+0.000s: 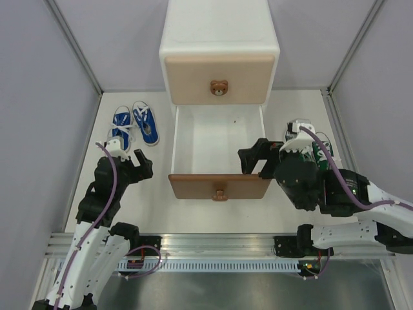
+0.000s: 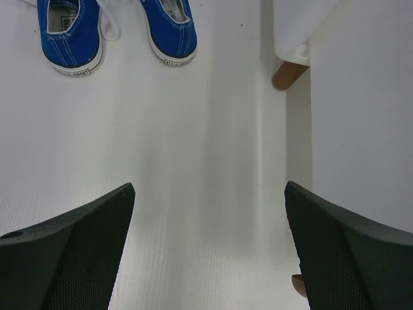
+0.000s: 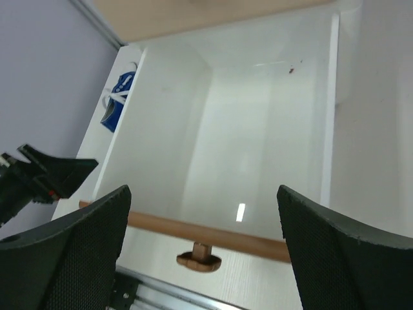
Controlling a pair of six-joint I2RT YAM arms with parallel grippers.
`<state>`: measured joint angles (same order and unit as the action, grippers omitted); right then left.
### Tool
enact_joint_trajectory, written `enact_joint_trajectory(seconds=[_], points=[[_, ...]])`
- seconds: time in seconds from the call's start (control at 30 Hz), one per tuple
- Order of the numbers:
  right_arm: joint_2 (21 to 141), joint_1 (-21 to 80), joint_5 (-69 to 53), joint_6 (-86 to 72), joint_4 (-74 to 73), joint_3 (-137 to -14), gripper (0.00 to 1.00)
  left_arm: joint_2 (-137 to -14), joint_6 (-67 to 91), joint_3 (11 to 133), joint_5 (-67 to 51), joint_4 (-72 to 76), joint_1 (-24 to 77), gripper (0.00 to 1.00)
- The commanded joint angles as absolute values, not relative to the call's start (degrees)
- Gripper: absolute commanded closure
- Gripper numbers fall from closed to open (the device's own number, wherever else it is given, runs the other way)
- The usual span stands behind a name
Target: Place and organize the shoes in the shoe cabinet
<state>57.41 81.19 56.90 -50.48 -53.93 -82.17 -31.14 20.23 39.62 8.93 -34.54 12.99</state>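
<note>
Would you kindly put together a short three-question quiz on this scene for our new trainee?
1. True or false: the lower drawer of the shoe cabinet stands open with no shoe inside.
2. Where do the blue shoes lie? A) on the table, left of the cabinet; B) on top of the cabinet; C) inside the drawer.
3. Fill in: the left gripper and the right gripper are both ____ and hold nothing.

Key: 1 true; 2 A; 3 open.
</note>
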Motion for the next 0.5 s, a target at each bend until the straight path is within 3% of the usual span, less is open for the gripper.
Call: enact_joint_trajectory(seconds=[0.0, 0.2, 0.47], points=[[62.3, 73.5, 46.7, -36.2, -41.4, -82.0, 0.02, -31.5, 18.5, 39.5, 9.3, -32.4, 13.1, 0.00], [68.8, 60.4, 36.3, -29.9, -35.9, -84.8, 0.02, -31.3, 18.4, 39.4, 9.6, -32.6, 13.1, 0.00], [65.5, 34.8, 21.9, -25.4, -36.4, -80.3, 0.02, -31.0, 18.3, 39.5, 9.4, -32.7, 13.1, 0.00]])
